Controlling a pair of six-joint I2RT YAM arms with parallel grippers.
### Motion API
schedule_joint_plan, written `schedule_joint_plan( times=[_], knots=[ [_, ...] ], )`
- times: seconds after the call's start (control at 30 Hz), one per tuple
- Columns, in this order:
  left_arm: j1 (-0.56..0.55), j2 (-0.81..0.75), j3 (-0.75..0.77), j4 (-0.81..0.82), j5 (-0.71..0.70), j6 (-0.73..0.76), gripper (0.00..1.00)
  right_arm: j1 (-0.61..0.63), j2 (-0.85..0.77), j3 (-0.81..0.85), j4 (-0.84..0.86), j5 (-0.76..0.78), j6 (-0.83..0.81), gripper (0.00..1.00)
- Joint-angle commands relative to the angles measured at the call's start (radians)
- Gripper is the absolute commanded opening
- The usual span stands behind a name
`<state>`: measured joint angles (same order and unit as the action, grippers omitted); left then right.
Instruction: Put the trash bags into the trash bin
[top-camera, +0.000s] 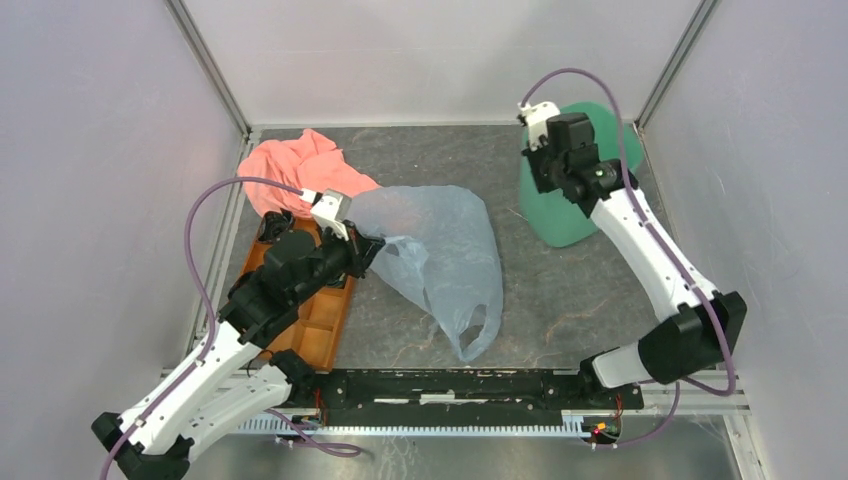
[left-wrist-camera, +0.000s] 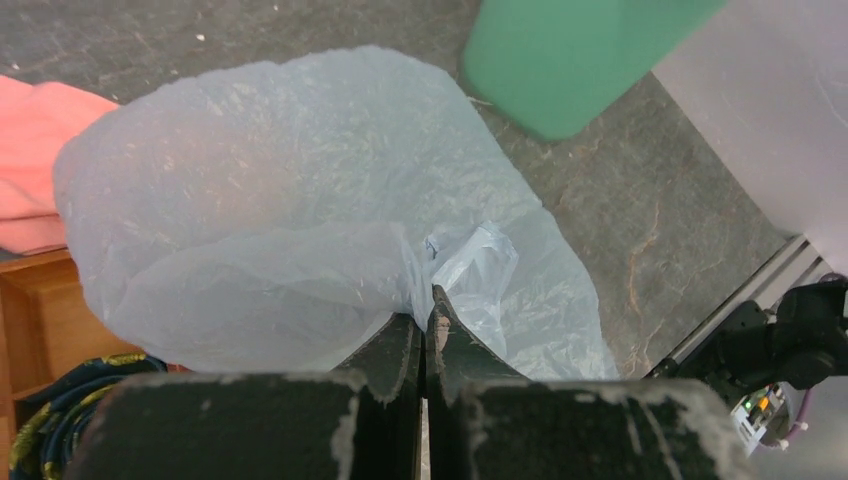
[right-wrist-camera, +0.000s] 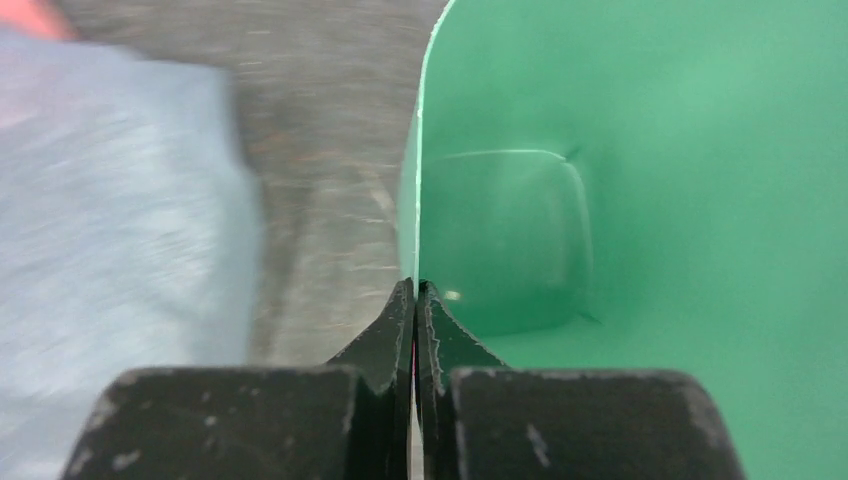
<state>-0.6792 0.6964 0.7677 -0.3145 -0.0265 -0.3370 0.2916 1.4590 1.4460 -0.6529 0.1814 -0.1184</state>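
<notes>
- Left end effector is pinched tight on a gathered fold of the bag, with crinkled blue film bunched right at the tips.
- The rest of the bag sprawls on the surface, its long axis running from far-left at the grip to near-right, where the loose handles trail.
- Right end effector is clamped on the thin rim of the bin, 1 jaw inside and 1 outside, and the wrist view looks straight down to the bin's floor.
- The relation that matters: the bin sits at far right, well apart from the bag, to the right of the left end effector and further back. It looks upright, mouth up.
- The left arm is the only 1 on the bag. It reaches forward high over the tray, beside the cloth.
- The right arm stretches far out, wrist bent over the bin.
- Next up, I'd say: carry the bag rightward into that mouth.
</notes>
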Motion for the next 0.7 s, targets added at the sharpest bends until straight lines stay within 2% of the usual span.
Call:
schedule_joint_plan(
  times=[0.0,0.23,0.4,0.5,0.53,0.67],
  knots=[
    [-0.005,-0.028,0.091,-0.04,-0.067,0.01,0.02,0.098,-0.143,-0.043,-0.039,-0.122,0.082,0.0],
    [-0.005,-0.08,0.153,-0.095,-0.113,-0.021,0.02,0.245,-0.21,-0.146,0.015,-0.375,0.204,0.0],
    [-0.005,-0.131,0.134,-0.1,-0.104,-0.078,0.02,0.401,-0.147,-0.095,-0.035,-0.288,0.181,0.0],
    [-0.005,-0.135,0.133,-0.115,-0.129,-0.105,0.02,0.438,-0.111,-0.069,-0.036,-0.252,0.183,0.02],
    [-0.005,-0.131,0.133,-0.116,-0.131,-0.115,0.02,0.454,-0.102,-0.055,-0.044,-0.235,0.183,0.05],
    [-0.005,-0.115,0.149,-0.134,-0.127,-0.118,0.02,0.5,-0.11,0.013,-0.087,-0.122,0.184,0.36]
  ],
)
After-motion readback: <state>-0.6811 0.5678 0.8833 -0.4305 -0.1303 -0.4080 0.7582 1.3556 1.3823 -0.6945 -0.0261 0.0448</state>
